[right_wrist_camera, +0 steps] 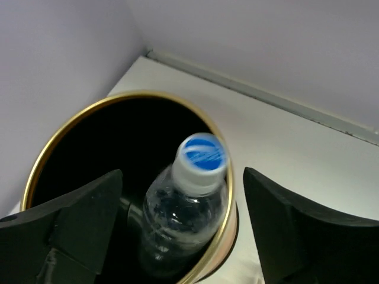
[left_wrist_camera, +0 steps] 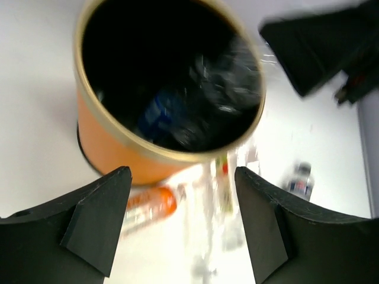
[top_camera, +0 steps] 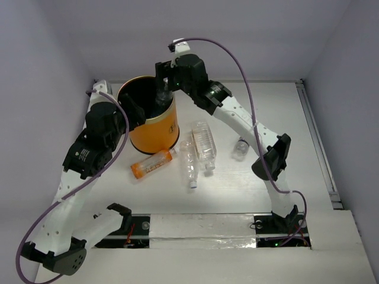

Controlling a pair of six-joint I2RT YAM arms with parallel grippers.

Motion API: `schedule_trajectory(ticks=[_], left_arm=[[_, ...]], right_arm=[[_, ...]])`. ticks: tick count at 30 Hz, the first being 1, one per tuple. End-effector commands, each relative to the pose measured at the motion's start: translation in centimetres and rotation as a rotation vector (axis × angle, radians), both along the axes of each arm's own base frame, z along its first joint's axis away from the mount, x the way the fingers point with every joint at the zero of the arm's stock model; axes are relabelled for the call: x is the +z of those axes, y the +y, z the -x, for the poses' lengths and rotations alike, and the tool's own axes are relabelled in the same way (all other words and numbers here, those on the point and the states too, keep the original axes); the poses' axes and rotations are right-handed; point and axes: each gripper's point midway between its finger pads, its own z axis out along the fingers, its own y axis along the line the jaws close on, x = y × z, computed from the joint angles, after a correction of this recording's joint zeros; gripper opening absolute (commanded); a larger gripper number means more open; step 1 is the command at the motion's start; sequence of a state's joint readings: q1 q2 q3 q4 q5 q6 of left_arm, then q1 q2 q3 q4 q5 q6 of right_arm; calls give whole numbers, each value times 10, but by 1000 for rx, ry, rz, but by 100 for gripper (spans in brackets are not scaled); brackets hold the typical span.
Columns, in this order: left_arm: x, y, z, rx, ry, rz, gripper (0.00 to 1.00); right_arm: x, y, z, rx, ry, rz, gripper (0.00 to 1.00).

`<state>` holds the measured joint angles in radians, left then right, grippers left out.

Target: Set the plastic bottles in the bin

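The orange bin [top_camera: 157,133] stands at the back left of the table. My right gripper [right_wrist_camera: 182,177] hangs open over its mouth. Below the gripper a clear bottle [right_wrist_camera: 180,213] with a blue-and-white cap is dropping into the bin [right_wrist_camera: 71,127], free of both fingers. My left gripper [left_wrist_camera: 182,177] is open and empty, above the bin [left_wrist_camera: 100,142], which holds blurred clear bottles [left_wrist_camera: 177,112]. On the table lie an orange bottle [top_camera: 153,164], two clear bottles [top_camera: 204,142] [top_camera: 189,158] and a small clear bottle [top_camera: 240,148].
The left gripper [top_camera: 133,111] is at the bin's left rim and the right gripper [top_camera: 164,89] at its back rim, so both arms crowd the bin. Walls close the table at the back and left. A rail [top_camera: 317,142] runs along the right edge.
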<state>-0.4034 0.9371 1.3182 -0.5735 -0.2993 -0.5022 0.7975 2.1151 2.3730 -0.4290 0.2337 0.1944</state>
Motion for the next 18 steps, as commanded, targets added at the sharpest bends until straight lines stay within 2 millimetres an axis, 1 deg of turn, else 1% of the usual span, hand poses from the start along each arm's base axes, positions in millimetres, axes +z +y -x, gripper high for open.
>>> schedule_trajectory(ticks=[1, 2, 3, 4, 5, 6, 9, 10, 11, 12, 13, 14, 15, 16, 17, 18], left_arm=[[-30, -17, 23, -124, 107, 33, 67], [-36, -22, 27, -157, 127, 33, 67], [-42, -23, 29, -171, 149, 25, 67], [-49, -25, 33, -187, 180, 18, 67], [-55, -30, 37, -222, 201, 17, 68], [-59, -32, 39, -240, 220, 17, 68], [-81, -47, 49, -308, 333, 53, 69], [-86, -57, 52, -345, 347, 70, 69], [-87, -68, 56, -391, 353, 98, 69], [-97, -77, 59, -406, 379, 121, 68], [-100, -87, 59, -430, 376, 130, 68], [-113, -103, 65, -458, 415, 116, 67], [-114, -109, 69, -471, 415, 107, 67], [-124, -117, 68, -475, 447, 86, 66], [-128, -127, 72, -501, 458, 73, 66], [-135, -132, 72, -504, 477, 67, 64]], right_arm=[[51, 1, 14, 20, -128, -21, 89], [57, 4, 19, 33, -131, -35, 96], [63, 2, 22, 32, -136, -42, 98], [73, 0, 26, 40, -144, -56, 100], [81, -3, 29, 41, -147, -74, 100], [98, -11, 37, 41, -165, -100, 100], [102, -22, 48, 37, -150, -116, 98], [124, -39, 60, 22, -175, -155, 94], [93, -39, 60, 11, -117, -122, 79], [88, -45, 65, 5, -101, -130, 65], [109, -68, 76, -11, -127, -185, 48], [67, -77, 71, -38, -40, -166, 21], [58, -87, 75, -46, -16, -176, 13], [50, -96, 78, -47, 4, -194, 6], [58, -120, 89, -68, 7, -241, 1], [45, -130, 92, -81, 30, -237, 0]])
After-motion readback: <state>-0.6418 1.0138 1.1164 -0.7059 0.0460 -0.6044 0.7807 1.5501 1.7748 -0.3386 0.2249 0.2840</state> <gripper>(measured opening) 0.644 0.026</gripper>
